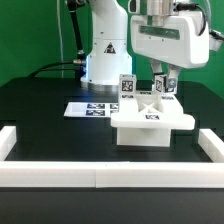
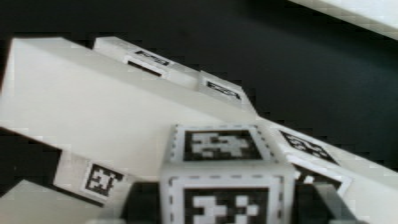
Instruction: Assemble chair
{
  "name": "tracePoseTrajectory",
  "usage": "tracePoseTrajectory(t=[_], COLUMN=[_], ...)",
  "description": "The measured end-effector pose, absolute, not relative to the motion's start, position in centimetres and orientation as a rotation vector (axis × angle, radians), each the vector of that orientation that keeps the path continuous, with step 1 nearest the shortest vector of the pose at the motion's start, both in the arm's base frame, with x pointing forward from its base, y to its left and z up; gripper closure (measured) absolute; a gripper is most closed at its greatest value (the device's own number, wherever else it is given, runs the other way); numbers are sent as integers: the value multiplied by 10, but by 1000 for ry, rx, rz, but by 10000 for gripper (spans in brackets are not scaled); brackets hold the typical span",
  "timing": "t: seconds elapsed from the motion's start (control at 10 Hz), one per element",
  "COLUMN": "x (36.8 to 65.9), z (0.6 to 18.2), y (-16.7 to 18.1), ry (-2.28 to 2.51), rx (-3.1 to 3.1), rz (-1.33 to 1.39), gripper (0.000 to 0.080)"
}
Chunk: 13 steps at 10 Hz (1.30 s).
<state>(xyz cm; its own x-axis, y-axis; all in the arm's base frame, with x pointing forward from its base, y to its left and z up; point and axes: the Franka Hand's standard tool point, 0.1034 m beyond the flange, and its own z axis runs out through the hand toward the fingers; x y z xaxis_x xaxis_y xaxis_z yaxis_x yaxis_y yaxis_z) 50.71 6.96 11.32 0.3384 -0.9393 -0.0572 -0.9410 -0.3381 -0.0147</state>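
The chair's white seat slab (image 1: 150, 127) lies on a white block on the black table, ahead of the marker board. A white post (image 1: 127, 88) with a marker tag stands upright at its far edge, towards the exterior view's left. My gripper (image 1: 162, 80) comes down from above at the slab's far right and is shut on a second tagged white post (image 1: 166, 90). In the wrist view that post (image 2: 222, 165) fills the space between my dark fingers (image 2: 324, 195), tags facing the camera. The seat slab (image 2: 89, 95) stretches away behind it. Where the held post meets the slab is hidden.
The marker board (image 1: 92, 108) lies flat behind the slab, towards the exterior view's left. A long low white border rail (image 1: 100, 176) runs along the table's front and up both sides. The robot's base (image 1: 105, 55) stands at the back.
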Motion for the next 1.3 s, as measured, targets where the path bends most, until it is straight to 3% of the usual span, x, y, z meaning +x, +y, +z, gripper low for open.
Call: tracePoseTrajectory(t=[0.1, 0.2, 0.3, 0.6, 1.3], x=[507, 506, 506, 506, 507], z=[113, 113, 113, 113, 112], y=[70, 71, 71, 71, 72], ry=[1756, 1751, 1689, 1331, 546], rx=[-2551, -2555, -2599, -2795, -3050], rz=[63, 66, 63, 53, 32], gripper=[273, 273, 189, 151, 150])
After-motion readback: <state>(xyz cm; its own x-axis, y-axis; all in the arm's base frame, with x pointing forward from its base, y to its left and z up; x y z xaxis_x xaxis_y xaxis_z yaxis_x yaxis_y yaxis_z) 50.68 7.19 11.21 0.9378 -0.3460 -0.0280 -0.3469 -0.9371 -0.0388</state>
